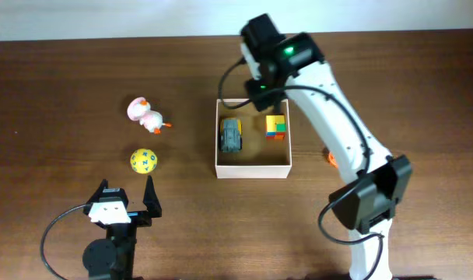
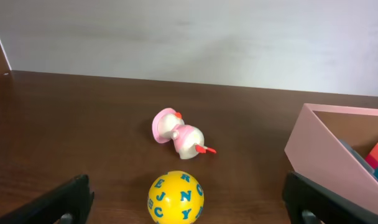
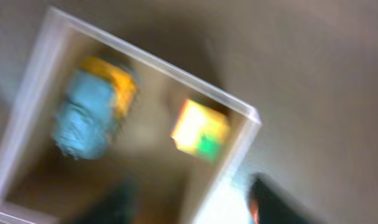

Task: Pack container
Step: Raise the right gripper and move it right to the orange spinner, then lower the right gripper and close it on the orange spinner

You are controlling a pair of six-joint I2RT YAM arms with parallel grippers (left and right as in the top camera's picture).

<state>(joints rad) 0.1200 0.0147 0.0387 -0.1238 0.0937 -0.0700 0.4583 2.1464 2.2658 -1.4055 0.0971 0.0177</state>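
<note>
container (image 1: 252,170) white-walled, tan inside; left end effector (image 1: 127,191) apart; right end effector (image 1: 261,95) unclear.

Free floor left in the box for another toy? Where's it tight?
Free: the box floor's near strip, in front of the car and block; a narrower lane runs between them. Tight: the far edge, under the right arm.

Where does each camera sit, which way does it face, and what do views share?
Overhead: above the table, facing down at a slant; right arm and open left claw show.
Left wrist: low over the table, facing the far wall past ball and duck; its fingers fill the bottom corners.
Right wrist: above the container, looking down into it, blurred; dark blurs below, probably its fingers.
Shared: all three show the container.
</note>
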